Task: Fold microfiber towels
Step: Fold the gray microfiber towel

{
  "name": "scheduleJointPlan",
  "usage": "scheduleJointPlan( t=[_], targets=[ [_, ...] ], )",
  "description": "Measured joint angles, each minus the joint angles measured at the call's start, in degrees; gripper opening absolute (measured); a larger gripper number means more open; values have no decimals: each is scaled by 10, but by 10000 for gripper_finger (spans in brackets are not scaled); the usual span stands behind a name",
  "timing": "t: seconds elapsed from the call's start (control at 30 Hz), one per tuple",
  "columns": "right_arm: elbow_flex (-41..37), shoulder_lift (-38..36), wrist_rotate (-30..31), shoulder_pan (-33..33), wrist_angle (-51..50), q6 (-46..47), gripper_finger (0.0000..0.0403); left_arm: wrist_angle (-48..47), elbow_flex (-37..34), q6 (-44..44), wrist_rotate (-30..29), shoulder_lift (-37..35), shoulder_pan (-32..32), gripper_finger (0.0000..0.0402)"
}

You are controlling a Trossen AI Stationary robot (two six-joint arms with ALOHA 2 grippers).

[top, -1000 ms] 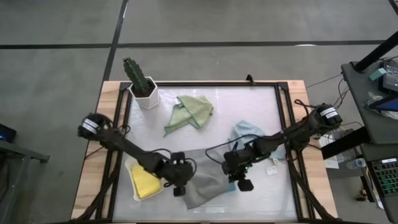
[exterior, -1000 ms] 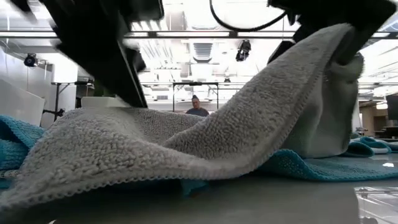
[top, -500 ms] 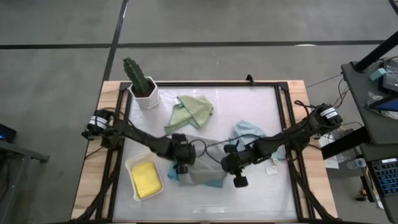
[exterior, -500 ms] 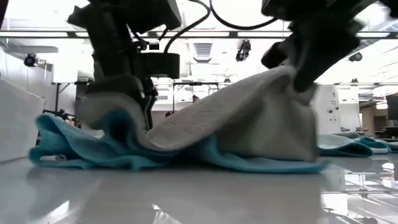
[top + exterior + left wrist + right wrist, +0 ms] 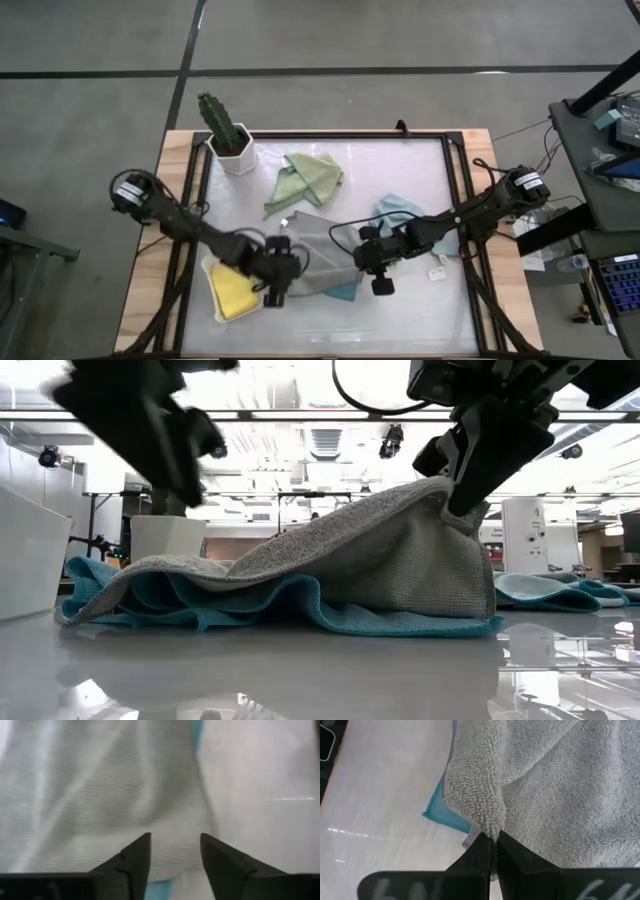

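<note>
A: Item one, grey towel (image 5: 318,262)?
B: Lay lower centre of the high view, over the teal towel (image 5: 343,292). Right gripper (image 5: 492,845) was pinched tight on its raised edge.

A: Left gripper (image 5: 172,851)?
B: Fingers were spread, nothing between them, just above the grey cloth's left end.

A: Others?
B: Yellow towel (image 5: 233,290) in the white tray (image 5: 212,268), lower left; sage green towel (image 5: 308,178) upper centre; pale blue towel (image 5: 398,209) right of centre.
</note>
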Motion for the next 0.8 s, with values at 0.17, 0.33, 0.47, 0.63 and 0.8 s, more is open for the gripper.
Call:
scheduleJointPlan(
  t=[0.17, 0.33, 0.47, 0.63, 0.8],
  targets=[
    [0, 0, 2, -5, 7, -1, 8, 0, 6, -42, -63, 32, -61, 224],
    [0, 0, 2, -9, 7, -8, 9, 2, 21, -44, -128, 76, -76, 252],
    [0, 0, 2, -10, -1, -8, 8, 1, 38, -46, -119, 116, -75, 252],
    [0, 0, 2, -10, -2, -3, 8, -6, 67, -47, -114, 142, -76, 241],
    [0, 0, 1, -10, -2, 5, 9, -13, 69, -93, -105, 151, -79, 226]
  ],
)
